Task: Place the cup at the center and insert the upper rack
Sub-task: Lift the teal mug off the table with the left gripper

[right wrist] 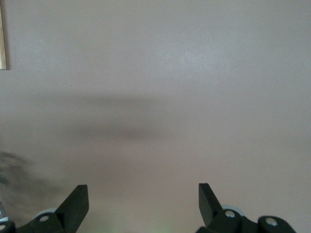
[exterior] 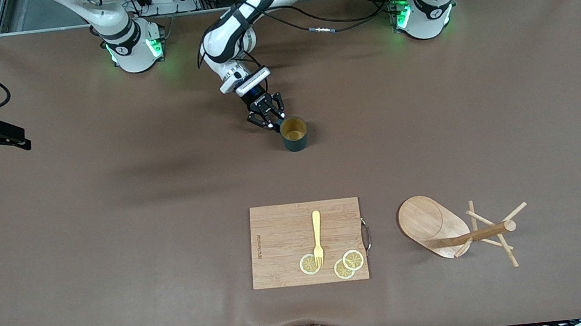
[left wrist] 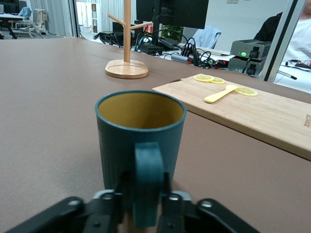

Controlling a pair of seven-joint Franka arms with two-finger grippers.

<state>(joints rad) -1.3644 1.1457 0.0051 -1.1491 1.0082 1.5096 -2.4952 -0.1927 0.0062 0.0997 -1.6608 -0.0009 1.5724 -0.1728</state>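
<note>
The dark teal cup (exterior: 294,133) with its yellow inside stands upright on the brown table near the middle. My left gripper (exterior: 268,118) is low at the table, beside the cup toward the robots' bases. In the left wrist view the left gripper (left wrist: 147,196) is shut on the cup's (left wrist: 141,131) side handle. The upper rack (exterior: 437,226), a light wooden mug tree, stands upright on its oval base toward the left arm's end, nearer to the front camera; the upper rack (left wrist: 127,58) also shows past the cup. My right gripper (right wrist: 143,194) hangs open over bare table, holding nothing.
A wooden cutting board (exterior: 277,240) lies nearer to the front camera than the cup, with a yellow fork (exterior: 317,235) and lemon slices (exterior: 348,264) on it. A metal handle sticks out of the board's side toward the rack. The board's edge (left wrist: 272,116) shows beside the cup.
</note>
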